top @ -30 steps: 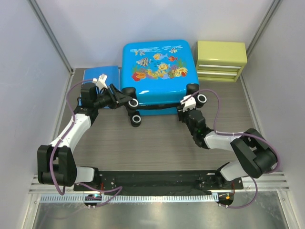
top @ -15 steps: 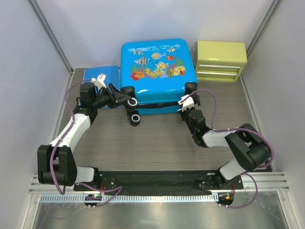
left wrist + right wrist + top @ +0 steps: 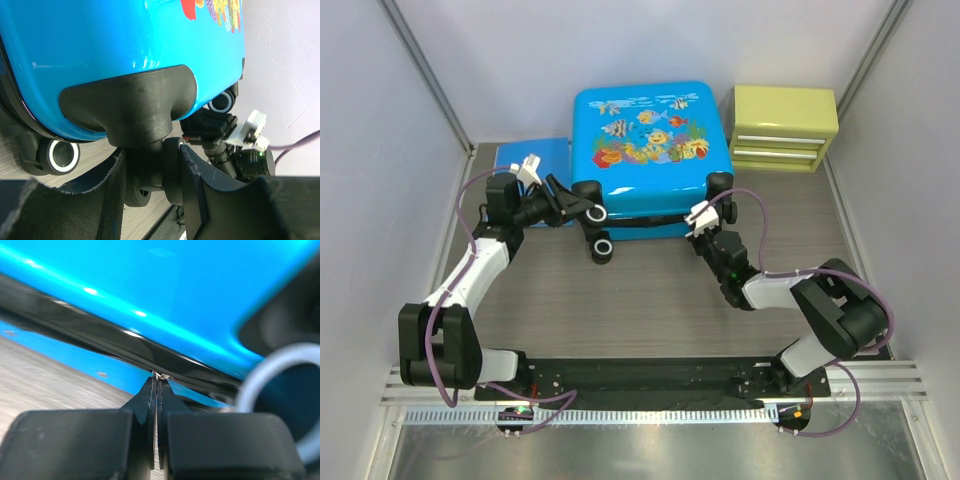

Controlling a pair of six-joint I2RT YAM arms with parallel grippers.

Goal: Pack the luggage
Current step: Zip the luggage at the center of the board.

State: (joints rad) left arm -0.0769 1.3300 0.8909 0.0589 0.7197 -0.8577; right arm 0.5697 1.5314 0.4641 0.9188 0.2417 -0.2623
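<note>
Right gripper (image 3: 157,385): jaws clenched flat together on a small silver tab, likely the zip pull (image 3: 161,375), at the black seam of the luggage (image 3: 650,135).

Left gripper (image 3: 586,210): jaws clamped either side of a black wheel (image 3: 147,167) at the case's near-left corner, apparently bracing it.

The luggage lies flat, fish print up, at the far middle of the surface (image 3: 650,300).

Step in hand, as I read it: zipping the case shut. To do it well:
- Draw the pull along the seam line, never away from it.
- Keep the pinch deep, since the tab is thin and could slip out.
- Let the left arm hold firm so the shell cannot slide.
- Slow down at the corner curve.

Count:
- two arms
- two white-ringed wheels plain from above, others partly hidden
- one luggage
- beyond it on the left, one blue folder (image 3: 533,155)
- beyond it on the right, one yellow-green drawer box (image 3: 785,120) with two drawers
</note>
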